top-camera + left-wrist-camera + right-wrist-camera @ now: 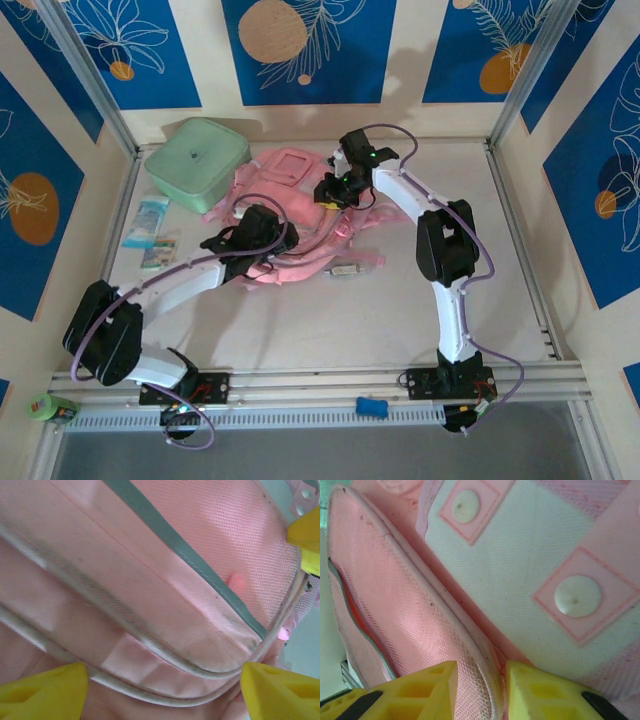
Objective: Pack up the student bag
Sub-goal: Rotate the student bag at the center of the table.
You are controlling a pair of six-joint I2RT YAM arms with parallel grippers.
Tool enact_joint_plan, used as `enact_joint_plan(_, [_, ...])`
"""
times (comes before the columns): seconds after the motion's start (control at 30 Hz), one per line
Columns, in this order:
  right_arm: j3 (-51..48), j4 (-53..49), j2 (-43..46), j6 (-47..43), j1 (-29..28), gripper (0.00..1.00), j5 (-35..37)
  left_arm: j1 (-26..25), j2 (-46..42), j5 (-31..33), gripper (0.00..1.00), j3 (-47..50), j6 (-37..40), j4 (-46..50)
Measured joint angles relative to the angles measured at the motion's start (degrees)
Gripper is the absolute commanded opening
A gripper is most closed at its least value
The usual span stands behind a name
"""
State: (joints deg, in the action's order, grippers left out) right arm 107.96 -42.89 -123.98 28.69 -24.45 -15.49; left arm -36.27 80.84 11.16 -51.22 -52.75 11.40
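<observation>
Bag (262, 182) lies slumped on the desk (330, 320), under both grippers. Left gripper (165, 680) hangs close over its near side with fingers spread wide apart (the two yellow tips sit at opposite lower corners of the wrist view). Pink mesh, pale piping and a grey-green zip tape lie just below it, and nothing is pinched. Right gripper (481, 680) is at the bag's far side, fingers nearly together and closing on a pale piped edge of a mesh pocket. A pale panel (520, 565) with round white studs lies just right of that gripper. Mint case (197, 160) sits beyond the left gripper, just beside the bag.
</observation>
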Motion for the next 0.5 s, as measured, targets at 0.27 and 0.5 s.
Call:
enact_joint_plan(0.27, [-0.09, 0.17, -0.72, -0.79, 0.55, 0.0, -1.33, 3.82, 3.74, -2.54, 0.8, 0.59, 1.33, -5.77])
enact_joint_plan(0.5, [-7.34, 7.1, 3.19, 2.89, 2.64, 0.0, -3.65, 5.38, 10.69, -6.23, 0.85, -5.79, 8.22, -7.58])
